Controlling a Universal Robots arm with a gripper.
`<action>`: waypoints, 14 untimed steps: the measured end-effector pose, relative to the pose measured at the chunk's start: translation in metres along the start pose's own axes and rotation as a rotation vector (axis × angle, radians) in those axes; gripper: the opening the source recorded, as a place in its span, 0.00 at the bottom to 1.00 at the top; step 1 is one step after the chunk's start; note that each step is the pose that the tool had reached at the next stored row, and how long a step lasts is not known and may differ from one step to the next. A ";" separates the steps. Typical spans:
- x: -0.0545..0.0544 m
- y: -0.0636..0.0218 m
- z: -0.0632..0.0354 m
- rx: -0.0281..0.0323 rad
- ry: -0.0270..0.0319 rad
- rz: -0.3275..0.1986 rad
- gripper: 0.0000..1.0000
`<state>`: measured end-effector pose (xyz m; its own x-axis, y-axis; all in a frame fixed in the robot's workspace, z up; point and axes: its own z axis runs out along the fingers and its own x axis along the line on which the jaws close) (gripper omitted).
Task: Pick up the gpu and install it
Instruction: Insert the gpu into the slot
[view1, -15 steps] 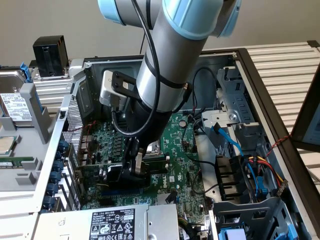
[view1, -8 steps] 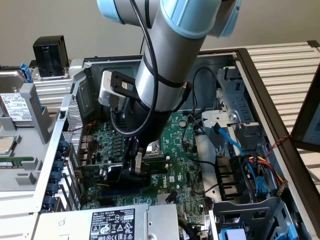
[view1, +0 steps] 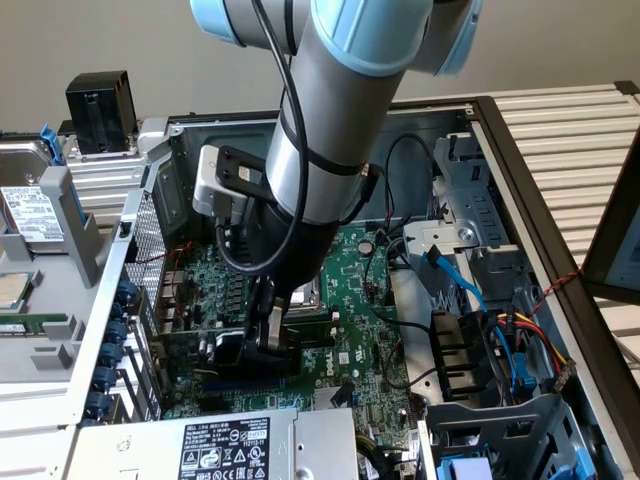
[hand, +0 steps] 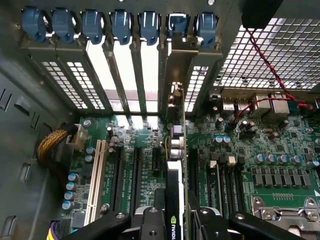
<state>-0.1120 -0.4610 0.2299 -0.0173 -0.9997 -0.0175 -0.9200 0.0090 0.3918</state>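
the gripper (hand: 176, 222) has its two fingers (hand: 150, 220) clamped on the one gpu (hand: 173, 185), which stands on edge among the slots of the one motherboard (hand: 260, 150), its bracket reaching up toward the seven blue clips (hand: 149, 24).

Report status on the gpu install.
Hand shut on gpu. Card upright, edge-down over motherboard slots, bracket at rear slot opening. Nothing across its path; seating can't be told.
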 end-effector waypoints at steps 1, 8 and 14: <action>0.000 0.0005 0.0002 0.0026 0.0000 0.000 0.27; 0.000 0.0011 0.0004 0.0122 -0.0001 0.000 0.27; 0.000 0.0027 0.0001 0.0189 0.0005 -0.003 0.27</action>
<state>-0.1145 -0.4610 0.2310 -0.0146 -0.9997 -0.0180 -0.9273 0.0068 0.3743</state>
